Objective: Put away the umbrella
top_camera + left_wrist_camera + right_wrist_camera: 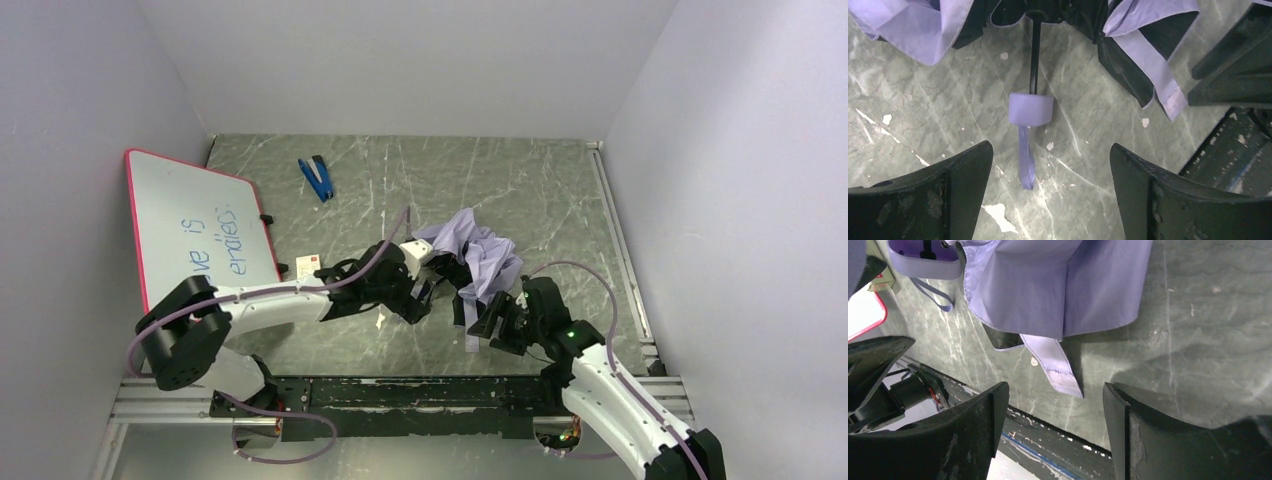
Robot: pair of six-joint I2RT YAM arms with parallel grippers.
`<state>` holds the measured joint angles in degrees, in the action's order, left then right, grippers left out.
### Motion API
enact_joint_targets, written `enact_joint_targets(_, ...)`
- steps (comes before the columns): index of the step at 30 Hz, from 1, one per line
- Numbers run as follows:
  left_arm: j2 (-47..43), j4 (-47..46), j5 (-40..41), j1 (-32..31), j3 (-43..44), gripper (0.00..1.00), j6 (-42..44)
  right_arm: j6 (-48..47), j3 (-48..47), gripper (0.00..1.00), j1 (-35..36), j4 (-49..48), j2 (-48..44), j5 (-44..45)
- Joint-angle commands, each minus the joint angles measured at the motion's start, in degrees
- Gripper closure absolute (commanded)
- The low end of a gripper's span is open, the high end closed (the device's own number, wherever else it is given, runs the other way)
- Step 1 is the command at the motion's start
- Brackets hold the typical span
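Where both arms meet mid-bench, the small folding umbrella of pale lavender fabric (472,250) lies on the green marbled bench (560,190), canopy loose and rumpled, between the two grippers. Left gripper (1049,162): released, fingers wide apart, nothing held. The thin black shaft (1035,55) and small lavender handle (1031,109) lie just ahead of it, w/ purple cord loop (1025,165) trailing toward the gap. Right gripper (1053,395): also released, empty. The long fabric closure strap (1054,367) lies flat just ahead. At left wall: pink-rimmed whiteboard (190,215). Blue stapler (316,178) further back.
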<state>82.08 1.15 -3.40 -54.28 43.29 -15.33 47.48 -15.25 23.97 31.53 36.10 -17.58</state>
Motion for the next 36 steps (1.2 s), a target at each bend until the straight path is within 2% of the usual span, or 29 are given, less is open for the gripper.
enact_joint_targets(1,4.6,-4.8,6.8,-1.3,2.6,0.08,0.9,2.0,3.6,0.27,1.0,-12.7,-0.1,-3.6)
enact_joint_targets(8,12.9,-3.9,8.5,-1.3,7.1,0.10,3.8,2.9,7.1,0.30,2.4,-18.7,0.9,-2.0)
enact_joint_targets(13,15.1,-3.2,8.9,-1.3,7.6,0.13,4.0,3.8,10.0,0.33,2.8,-21.9,2.4,-1.2)
enact_joint_targets(18,16.2,-3.2,7.5,-1.3,7.6,0.25,3.8,3.3,11.7,0.38,3.0,-25.3,4.1,0.6)
enact_joint_targets(24,17.2,-1.6,7.7,-1.3,8.8,0.43,2.9,2.2,13.1,0.40,3.1,-30.6,8.5,2.7)
enact_joint_targets(30,16.8,-1.2,8.3,-1.3,9.1,0.49,3.0,2.1,13.4,0.45,3.2,-33.1,10.3,4.8)
enact_joint_targets(36,16.9,-0.6,9.9,-1.2,9.5,0.57,2.7,1.8,13.2,0.61,3.3,-35.6,10.8,1.3)
